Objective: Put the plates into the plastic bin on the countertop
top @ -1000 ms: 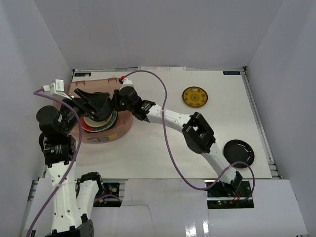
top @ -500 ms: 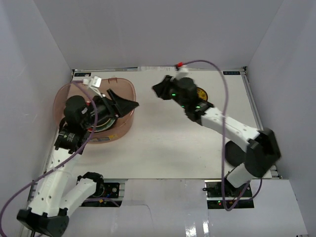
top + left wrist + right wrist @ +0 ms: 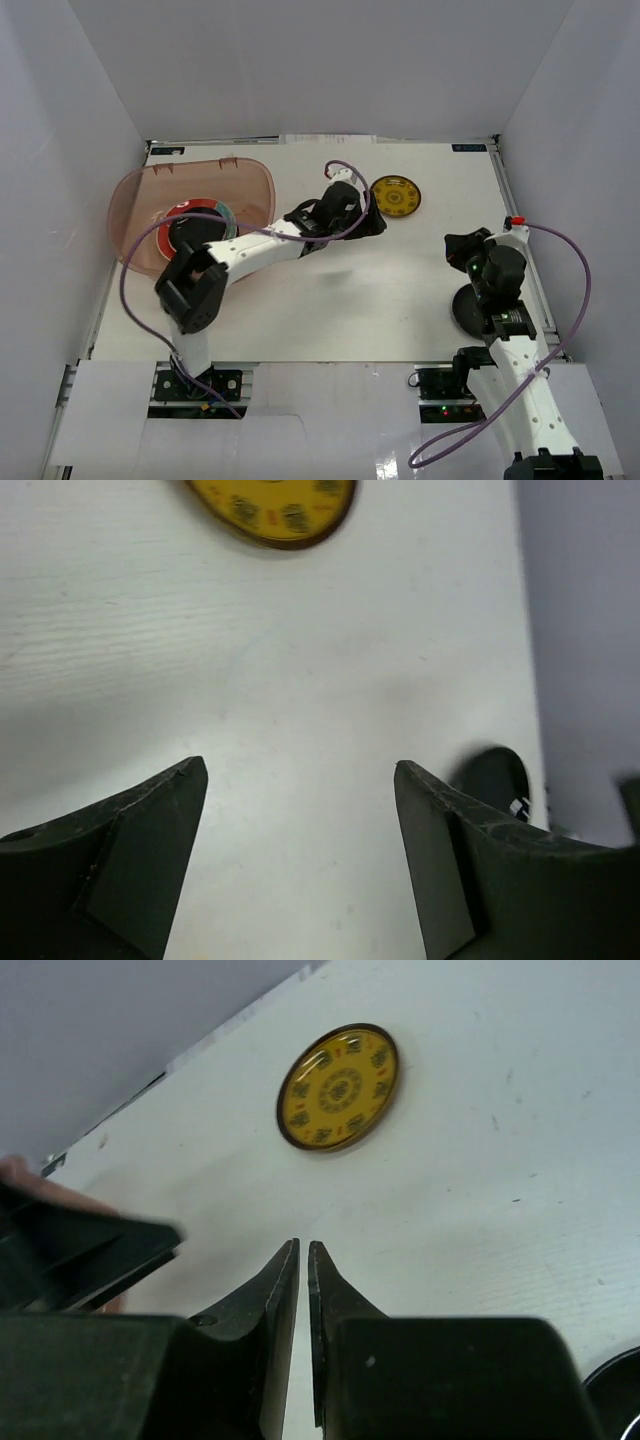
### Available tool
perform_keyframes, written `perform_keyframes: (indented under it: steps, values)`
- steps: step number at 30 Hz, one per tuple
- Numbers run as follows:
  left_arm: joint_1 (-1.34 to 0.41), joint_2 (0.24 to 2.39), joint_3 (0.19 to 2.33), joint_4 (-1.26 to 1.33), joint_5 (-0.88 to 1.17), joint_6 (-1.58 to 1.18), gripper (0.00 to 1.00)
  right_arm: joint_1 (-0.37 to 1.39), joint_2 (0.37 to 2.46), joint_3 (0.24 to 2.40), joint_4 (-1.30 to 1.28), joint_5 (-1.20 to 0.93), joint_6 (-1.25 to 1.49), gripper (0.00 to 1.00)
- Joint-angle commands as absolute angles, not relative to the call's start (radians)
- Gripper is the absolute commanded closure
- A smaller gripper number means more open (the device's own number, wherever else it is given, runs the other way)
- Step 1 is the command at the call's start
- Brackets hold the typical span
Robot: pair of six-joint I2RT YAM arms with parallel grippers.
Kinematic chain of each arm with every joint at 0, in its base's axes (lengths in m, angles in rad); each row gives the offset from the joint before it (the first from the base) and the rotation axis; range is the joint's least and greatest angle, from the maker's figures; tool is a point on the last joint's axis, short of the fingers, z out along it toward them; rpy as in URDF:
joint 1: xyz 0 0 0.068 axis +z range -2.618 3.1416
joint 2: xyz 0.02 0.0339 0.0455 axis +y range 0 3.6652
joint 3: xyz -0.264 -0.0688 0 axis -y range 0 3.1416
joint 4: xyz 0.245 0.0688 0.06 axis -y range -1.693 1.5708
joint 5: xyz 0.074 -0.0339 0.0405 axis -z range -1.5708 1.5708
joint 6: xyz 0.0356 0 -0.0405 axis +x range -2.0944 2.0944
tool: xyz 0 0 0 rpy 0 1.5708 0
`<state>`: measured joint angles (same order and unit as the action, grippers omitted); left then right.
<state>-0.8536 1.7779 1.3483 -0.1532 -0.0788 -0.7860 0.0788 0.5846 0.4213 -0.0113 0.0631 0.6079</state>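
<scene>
Left jaws are hovering released just beside the yellow-brown patterned round plate [image 3: 395, 196], near the flat white table's [image 3: 400, 290] far edge. Right jaws are sitting clenched on nothing. The translucent pinkish plastic bin [image 3: 135, 200] is occupying the far-left corner, well apart from that plate.

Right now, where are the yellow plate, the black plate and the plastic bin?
yellow plate [image 3: 395, 196]: top view, its centre.
black plate [image 3: 463, 312]: top view, visible left part.
plastic bin [image 3: 135, 205]: top view, bare left side.

No legible text anywhere, marks on yellow plate [image 3: 338, 1087] unreadable
</scene>
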Motion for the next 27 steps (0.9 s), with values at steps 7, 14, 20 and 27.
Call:
perform_keyframes:
  steps: [7, 14, 20, 27]
  values:
    - [-0.81, 2.284, 1.903, -0.282, -0.319, -0.859, 0.21, 0.074, 0.417, 0.414, -0.181, -0.173, 0.558, 0.83]
    - [-0.732, 2.459, 2.034, -0.309, -0.258, -0.974, 0.3, 0.075, 0.38, 0.454, -0.242, -0.245, 0.526, 0.81]
    - [-0.726, 2.545, 2.083, -0.212, -0.198, -1.006, 0.58, 0.087, 0.373, 0.407, -0.244, -0.288, 0.545, 0.78]
    - [-0.704, 2.553, 2.043, -0.138, -0.14, -1.003, 0.82, 0.086, 0.377, 0.373, -0.25, -0.285, 0.554, 0.63]
